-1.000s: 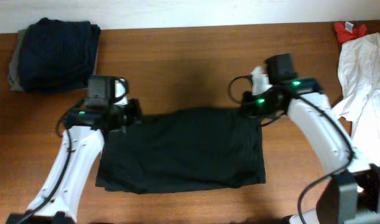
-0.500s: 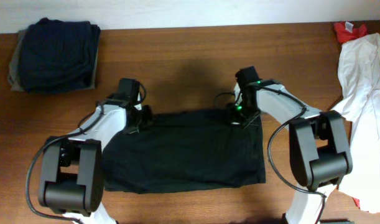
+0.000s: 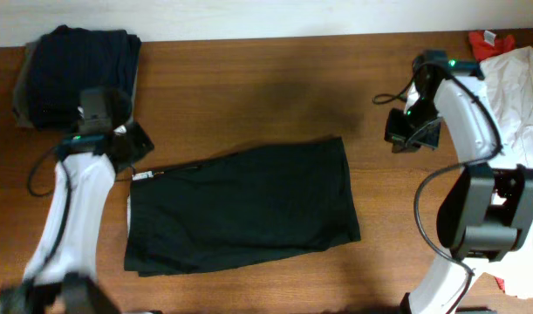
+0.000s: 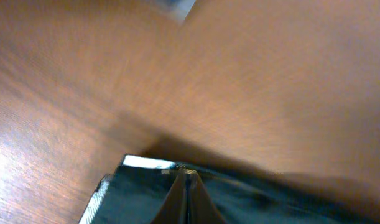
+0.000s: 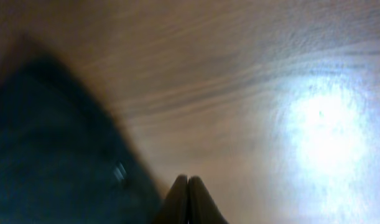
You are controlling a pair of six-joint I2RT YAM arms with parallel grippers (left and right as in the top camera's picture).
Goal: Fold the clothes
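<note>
The left gripper (image 3: pixel 133 142) is at the left side, its fingers pressed together. The right gripper (image 3: pixel 404 135) is at the far right, fingers also closed together.

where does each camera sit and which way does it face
overhead: above the table, looking down on the black cloth; left arm and right arm show
left wrist: looks down past the shut left hand at the cloth's corner
right wrist: blurred, down past the shut right hand at table
shared: cloth in all three
</note>
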